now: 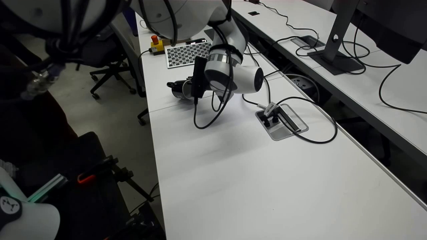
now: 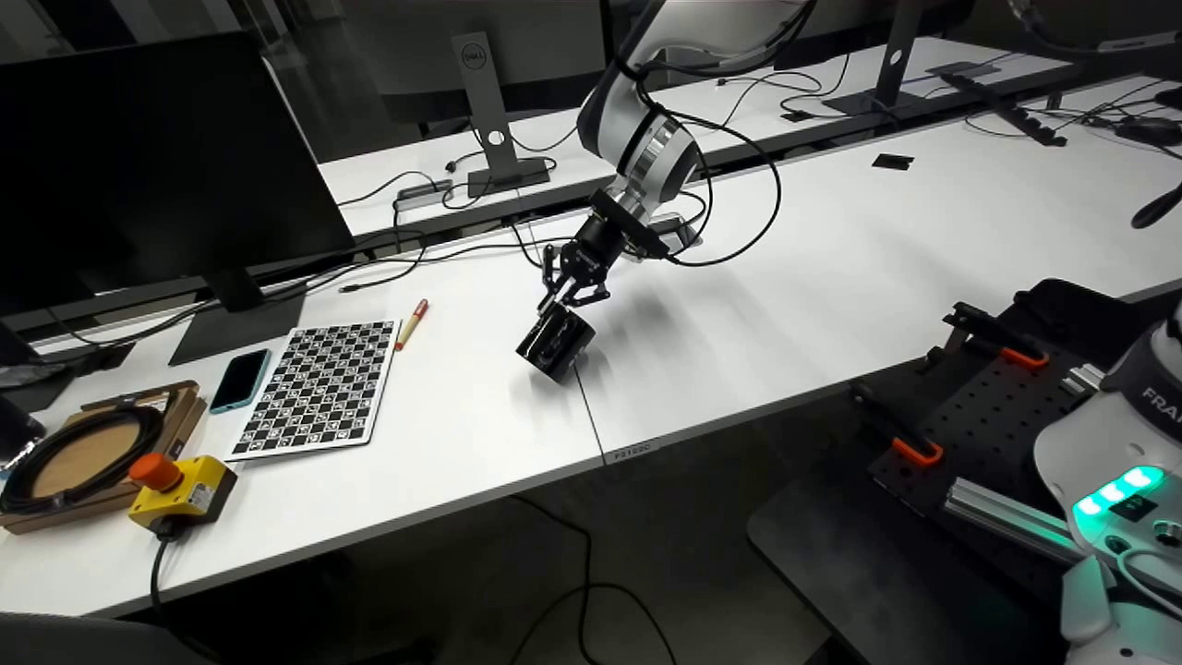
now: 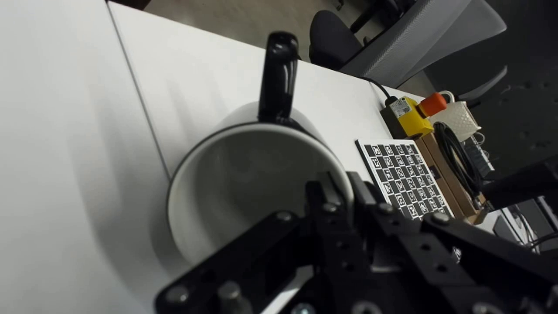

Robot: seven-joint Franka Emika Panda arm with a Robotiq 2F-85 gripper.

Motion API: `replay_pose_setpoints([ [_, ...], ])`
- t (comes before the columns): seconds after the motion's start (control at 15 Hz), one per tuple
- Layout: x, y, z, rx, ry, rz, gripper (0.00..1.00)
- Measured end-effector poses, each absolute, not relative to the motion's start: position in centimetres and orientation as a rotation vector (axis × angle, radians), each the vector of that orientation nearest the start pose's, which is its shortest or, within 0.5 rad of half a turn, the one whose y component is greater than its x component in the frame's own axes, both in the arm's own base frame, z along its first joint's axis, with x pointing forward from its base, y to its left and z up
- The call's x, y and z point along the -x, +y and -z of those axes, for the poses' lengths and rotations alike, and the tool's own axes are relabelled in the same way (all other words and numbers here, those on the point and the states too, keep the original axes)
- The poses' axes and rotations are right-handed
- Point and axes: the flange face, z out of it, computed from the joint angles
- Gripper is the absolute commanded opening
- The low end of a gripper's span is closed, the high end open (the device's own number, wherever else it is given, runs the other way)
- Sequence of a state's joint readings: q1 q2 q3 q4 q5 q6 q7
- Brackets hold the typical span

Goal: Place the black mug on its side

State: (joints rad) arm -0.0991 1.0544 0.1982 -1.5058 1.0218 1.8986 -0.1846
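The black mug (image 2: 556, 342) is in the jaws, tipped well over from upright, its mouth and pale inside (image 3: 244, 174) facing back toward the arm (image 2: 637, 139), which slants down from above. The jaws are drawn together to about the thickness of the mug's wall: one finger (image 3: 314, 196) reaches inside the rim, the other lies against the outside. Partway round the rim from that pinch, the glossy handle (image 3: 279, 78) sticks out. From here I can't tell whether the mug's lower edge touches the white table (image 1: 260, 186) under the jaws.

Near the jaws, to one side, lies a red-ended pen (image 2: 412, 325), with a checkered board (image 2: 323, 383) just beyond it. Past the board, further from the jaws, are a phone (image 2: 240, 380), a yellow box (image 2: 191, 489) topped by a red button (image 2: 155, 472), and a coil of black cable (image 2: 146, 434) on a cardboard box (image 2: 81, 462). A big dark monitor (image 2: 166, 166) stands well apart from the jaws on that same side. Over on their opposite side, a socket hatch (image 1: 280, 131) is set into the table.
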Motion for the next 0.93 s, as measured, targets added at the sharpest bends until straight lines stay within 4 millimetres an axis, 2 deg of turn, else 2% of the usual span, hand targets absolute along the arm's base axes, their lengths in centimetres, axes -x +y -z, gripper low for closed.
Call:
replay_pose_setpoints([
  [0.73,-63.09,11.35,-4.29,1.977,0.484,-0.635,0.10],
  [0.8,-63.09,11.35,-4.29,1.977,0.484,-0.635,0.02],
  [0.93,-63.09,11.35,-4.29,1.977,0.484,-0.635,0.02],
])
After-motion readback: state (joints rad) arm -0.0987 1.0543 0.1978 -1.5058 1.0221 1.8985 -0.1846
